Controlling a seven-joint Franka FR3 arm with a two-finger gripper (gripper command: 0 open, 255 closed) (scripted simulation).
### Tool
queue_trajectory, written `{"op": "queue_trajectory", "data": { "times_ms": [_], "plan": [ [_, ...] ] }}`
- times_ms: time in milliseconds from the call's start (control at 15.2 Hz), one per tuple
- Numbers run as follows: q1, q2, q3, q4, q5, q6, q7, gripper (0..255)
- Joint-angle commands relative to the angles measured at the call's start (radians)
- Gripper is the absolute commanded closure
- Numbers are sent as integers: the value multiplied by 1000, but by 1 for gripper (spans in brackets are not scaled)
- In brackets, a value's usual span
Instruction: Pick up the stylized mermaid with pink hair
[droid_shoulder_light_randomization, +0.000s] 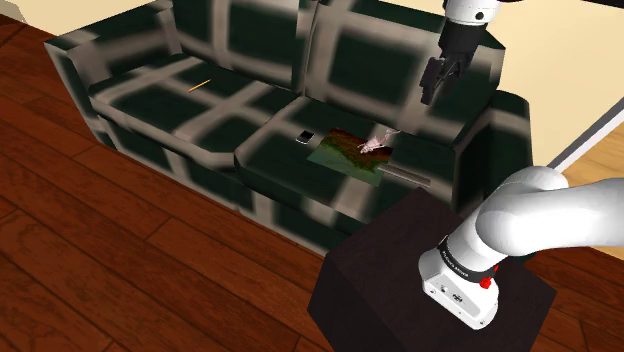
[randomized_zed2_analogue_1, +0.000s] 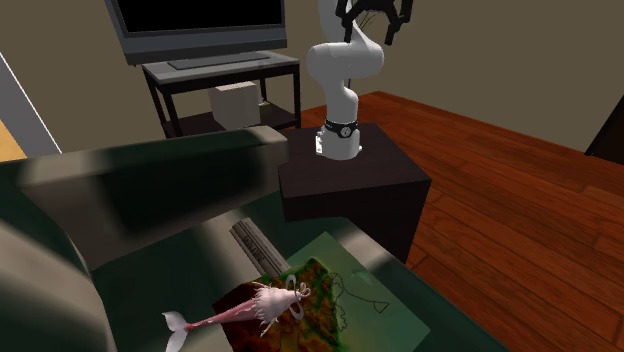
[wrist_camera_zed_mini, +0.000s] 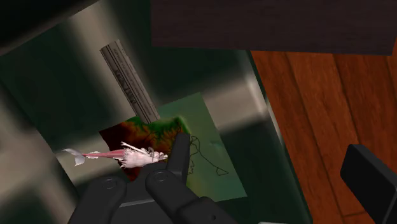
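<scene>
The mermaid (droid_shoulder_light_randomization: 372, 144) is a small pale figure with pink hair and a slim pinkish tail. It lies flat on a green and red map sheet (droid_shoulder_light_randomization: 350, 155) on the sofa's seat. In the second exterior view the mermaid (randomized_zed2_analogue_1: 245, 308) lies with its tail fin pointing to that view's left. My gripper (droid_shoulder_light_randomization: 434, 84) hangs open well above the sofa, up and to the right of the figure in the shoulder view. In the wrist view the mermaid (wrist_camera_zed_mini: 127, 156) lies beside one black finger (wrist_camera_zed_mini: 177, 158), outside the gap of the gripper (wrist_camera_zed_mini: 273, 170), and nothing sits between the fingers.
The dark green plaid sofa (droid_shoulder_light_randomization: 200, 110) carries a small black object (droid_shoulder_light_randomization: 303, 136), a thin yellow stick (droid_shoulder_light_randomization: 198, 85) and a grey ridged strip (droid_shoulder_light_randomization: 405, 174) by the map. My dark stand (droid_shoulder_light_randomization: 400, 270) sits at the seat's front. A TV table (randomized_zed2_analogue_1: 215, 85) stands behind.
</scene>
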Motion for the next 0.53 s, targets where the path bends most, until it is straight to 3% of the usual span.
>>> {"op": "queue_trajectory", "data": {
  "times_ms": [0, 462],
  "plan": [
    [0, 0, 0, 0, 0, 0, 0, 0],
    [-57, 177, 1, -63, 3, 254, 165, 0]
  ]
}}
